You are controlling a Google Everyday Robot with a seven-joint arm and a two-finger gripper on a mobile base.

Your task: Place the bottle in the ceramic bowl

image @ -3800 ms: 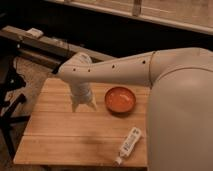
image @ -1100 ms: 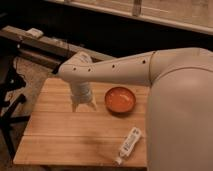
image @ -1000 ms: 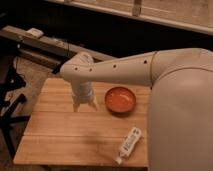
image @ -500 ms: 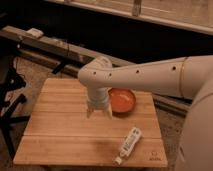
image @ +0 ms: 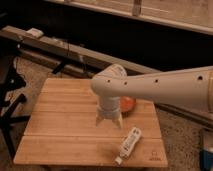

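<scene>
The bottle (image: pixel 128 144) is small, slim and white. It lies on its side on the wooden table (image: pixel 60 130) near the front right corner, with its capped tip pointing to the front edge. The ceramic bowl (image: pixel 128 104) is orange and sits at the table's back right; my arm hides most of it. My gripper (image: pixel 109 124) points down over the middle of the table, just left of and behind the bottle, in front of the bowl. Its fingers are spread and hold nothing.
My large white arm (image: pixel 165 90) reaches in from the right across the table's back right part. A dark rail and a ledge (image: pixel 60 47) run behind the table. A black stand (image: pixel 10 100) is off the table's left edge.
My arm has swung right and toward the front of the table. The gripper went from left of the bowl to in front of it, nearer the bottle. Bottle and bowl have not moved.
</scene>
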